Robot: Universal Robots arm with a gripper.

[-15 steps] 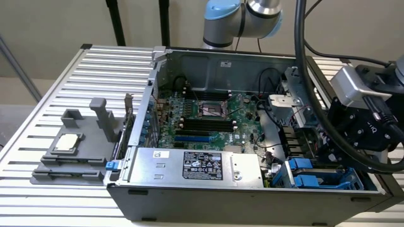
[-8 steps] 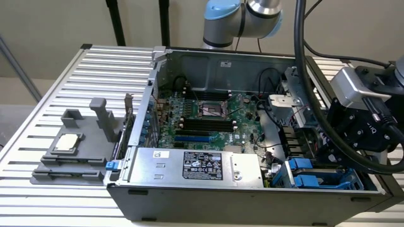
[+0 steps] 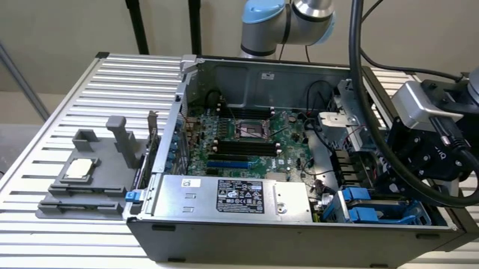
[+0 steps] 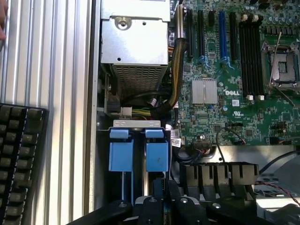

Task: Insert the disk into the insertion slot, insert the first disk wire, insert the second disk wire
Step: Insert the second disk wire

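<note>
partly hidden: gripper [image 4: 159, 199] over blue carriers [image 4: 121, 157]

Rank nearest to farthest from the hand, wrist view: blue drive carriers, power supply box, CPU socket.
From the hand:
1. Blue drive carriers, directly ahead of the hand in the drive bay.
2. Power supply box, beyond the carriers along the same case wall.
3. CPU socket, farthest, off across the motherboard.

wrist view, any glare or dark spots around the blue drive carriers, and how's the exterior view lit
Wrist view: even light on the blue carriers, mild sheen on the silver power-supply box, deep shadow in the cable gap between them, gripper dark. Exterior view: soft, even light, pale glare on the ribbed table, shadow inside the case's near corner by the carriers.
</note>
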